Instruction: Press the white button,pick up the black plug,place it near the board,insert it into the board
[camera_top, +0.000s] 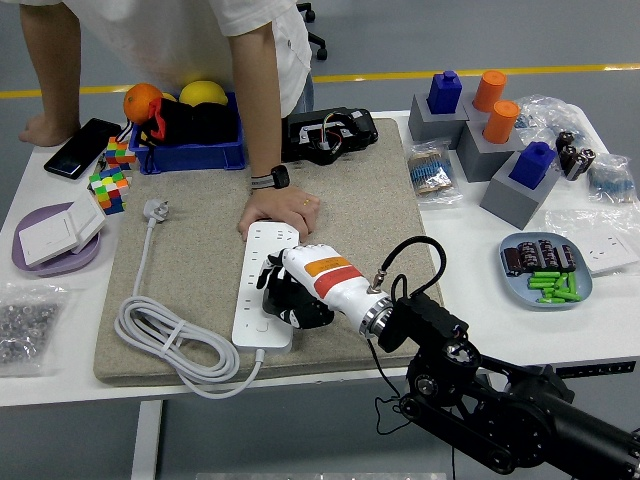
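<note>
1. We see a white table carrying a beige felt mat, which lies under the right hand and reaches well beyond it on every side.
2. A person leans in from the far side; their hand rests flat on the mat just beyond our hand, touching the far end of the power strip.
3. The power strip is a long white board with rows of sockets. It lies directly under our hand's fingers, running away from us.
4. Its white cable coils on the mat to the left of the hand and runs farther off to a white plug lying loose.
5. The right hand, white with an orange band, has dark fingers curled down over the strip's middle; we cannot tell whether they pinch anything or only press on it.
6. Beyond the person's hand sits a black device, and a blue bin with fruit stands far left.
7. Far to the right are grey blocks with orange and blue pegs, and a blue plate of green parts.
8. We cannot pick out a black plug for certain.
</note>
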